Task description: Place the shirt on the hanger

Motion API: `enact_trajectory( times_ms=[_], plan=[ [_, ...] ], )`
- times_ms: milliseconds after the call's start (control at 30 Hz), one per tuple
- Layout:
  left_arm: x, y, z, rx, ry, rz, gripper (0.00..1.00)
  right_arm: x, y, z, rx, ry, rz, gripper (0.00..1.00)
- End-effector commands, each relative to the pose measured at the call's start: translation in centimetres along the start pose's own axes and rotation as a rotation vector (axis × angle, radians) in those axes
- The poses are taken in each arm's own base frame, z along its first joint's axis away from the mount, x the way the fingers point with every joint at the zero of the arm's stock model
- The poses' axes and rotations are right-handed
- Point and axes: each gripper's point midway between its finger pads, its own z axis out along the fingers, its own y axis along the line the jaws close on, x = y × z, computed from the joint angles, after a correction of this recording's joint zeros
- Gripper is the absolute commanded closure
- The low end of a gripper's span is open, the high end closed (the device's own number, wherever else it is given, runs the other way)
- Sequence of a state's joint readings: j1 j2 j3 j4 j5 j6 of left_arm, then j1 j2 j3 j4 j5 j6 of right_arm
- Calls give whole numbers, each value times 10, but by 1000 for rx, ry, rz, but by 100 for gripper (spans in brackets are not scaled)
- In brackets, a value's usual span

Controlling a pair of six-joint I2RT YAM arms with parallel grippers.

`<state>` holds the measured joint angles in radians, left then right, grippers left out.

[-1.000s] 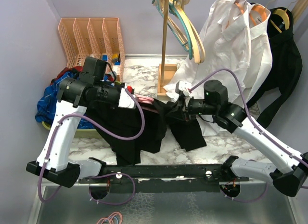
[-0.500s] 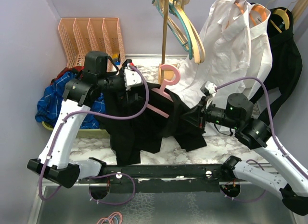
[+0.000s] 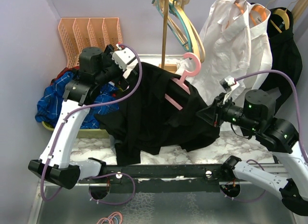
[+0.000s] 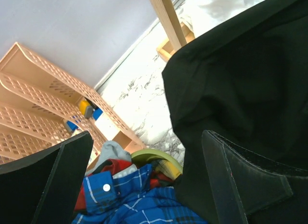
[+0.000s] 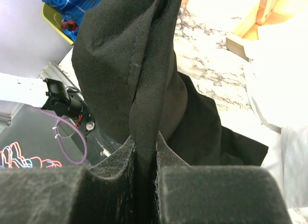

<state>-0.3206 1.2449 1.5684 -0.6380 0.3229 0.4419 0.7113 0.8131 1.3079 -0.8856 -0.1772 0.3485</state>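
The black shirt (image 3: 154, 113) hangs spread between the two arms above the marble table. The pink hanger (image 3: 179, 86) rests against its upper right side, with the hook (image 3: 192, 62) poking up above the fabric and a bar of the frame showing across the shirt. My left gripper (image 3: 131, 65) is at the shirt's top left corner, open. In the left wrist view the shirt (image 4: 240, 79) lies against the right finger (image 4: 245, 180) and nothing is pinched. My right gripper (image 3: 201, 114) is shut on a fold of the shirt (image 5: 144, 89), clamped between its pads (image 5: 115, 161).
A peach file organiser (image 3: 91, 33) stands at the back left. A yellow-green bin (image 4: 154, 156) below my left gripper holds a blue plaid garment (image 3: 50, 101). Behind are a wooden rack post (image 3: 165, 36), cream and teal hangers (image 3: 185, 31), a white shirt (image 3: 231, 46) and a dark garment (image 3: 284, 55).
The left gripper opened and rose toward the back. The right gripper pulled right with the shirt, spreading it. The hanger moved up and to the right.
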Motion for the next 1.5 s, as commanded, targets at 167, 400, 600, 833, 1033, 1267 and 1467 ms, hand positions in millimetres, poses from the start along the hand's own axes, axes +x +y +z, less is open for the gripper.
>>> enact_trajectory(
  times_ms=[167,400,600,833,1033,1267,1467],
  plan=[
    [32,0,29,-26,39,-86,1,33,11,-18,-48,146,64,99],
    [44,-37,58,192,28,-158,28,23,13,-40,-48,22,103,99],
    [49,-48,61,261,35,-143,70,30,8,-42,-18,33,118,99],
    [66,-9,74,45,82,-106,100,42,6,-45,-1,82,145,99],
    [53,58,60,-302,76,-105,100,62,-5,-35,64,161,216,99],
    [29,42,16,-225,74,-35,1,73,-54,-22,328,47,395,99],
    [63,24,-24,-229,200,-1,1,57,-73,-14,408,-46,361,99]
  ],
)
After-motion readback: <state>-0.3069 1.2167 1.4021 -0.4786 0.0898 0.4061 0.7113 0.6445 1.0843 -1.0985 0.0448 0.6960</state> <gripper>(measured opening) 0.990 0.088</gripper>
